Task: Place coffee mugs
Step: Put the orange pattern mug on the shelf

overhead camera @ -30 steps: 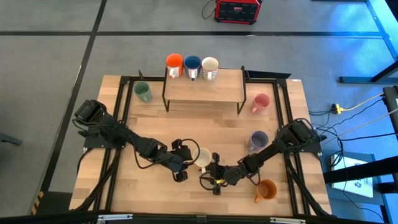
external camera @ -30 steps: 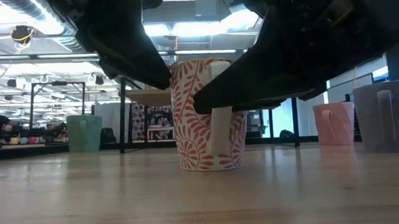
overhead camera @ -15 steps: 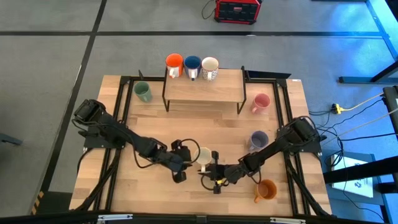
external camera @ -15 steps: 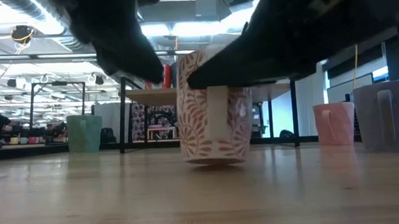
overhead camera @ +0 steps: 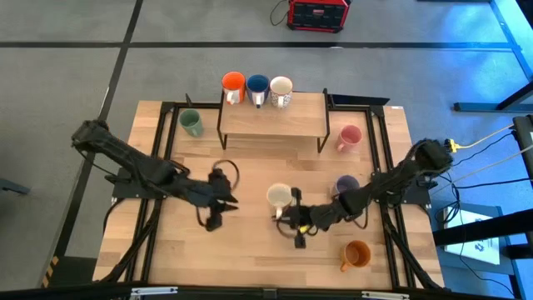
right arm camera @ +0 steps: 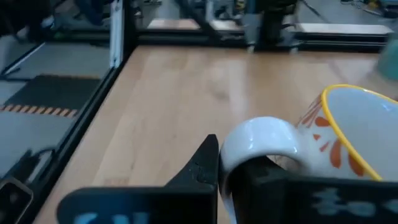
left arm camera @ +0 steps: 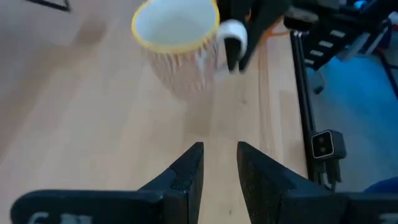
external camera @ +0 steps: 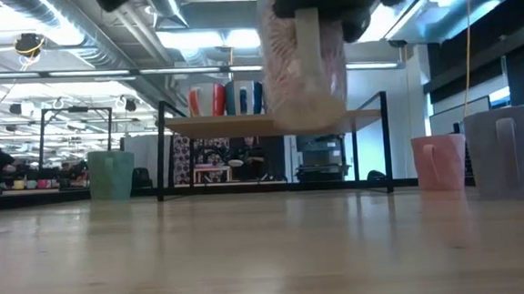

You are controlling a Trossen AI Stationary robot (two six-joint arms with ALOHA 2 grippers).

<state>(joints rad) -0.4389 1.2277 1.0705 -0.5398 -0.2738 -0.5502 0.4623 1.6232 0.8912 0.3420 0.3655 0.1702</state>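
Note:
A white mug with a red leaf pattern (overhead camera: 278,197) hangs above the table's middle, its handle in my shut right gripper (overhead camera: 293,213); the low view shows this mug (external camera: 301,67) well off the wood. My left gripper (overhead camera: 218,202) stands open to the mug's left, apart from it, with nothing between its fingers (left arm camera: 219,163). Orange-red (overhead camera: 232,82), dark blue (overhead camera: 257,85) and white (overhead camera: 281,87) mugs stand on the wooden shelf (overhead camera: 271,121). Green (overhead camera: 191,123), pink (overhead camera: 349,137), lavender (overhead camera: 346,187) and amber (overhead camera: 357,254) mugs stand on the table. My right gripper pinches the mug's white loop handle (right arm camera: 258,138) between its two fingers (right arm camera: 205,167). It comes roughly level from the table's right side. The mug (right arm camera: 351,134) sits upright in the hold, mouth up, lifted clear of the table.
The shelf's black legs stand at the table's far middle. Black frame rails (overhead camera: 163,150) run along both sides of the table. Bare wood lies below the lifted mug and toward the near edge.
My right gripper has shut on the mug's handle and raised the mug from the table, carrying it a little toward the far edge and the right, still upright. My left gripper has drawn back toward the table's left edge, away from the mug.

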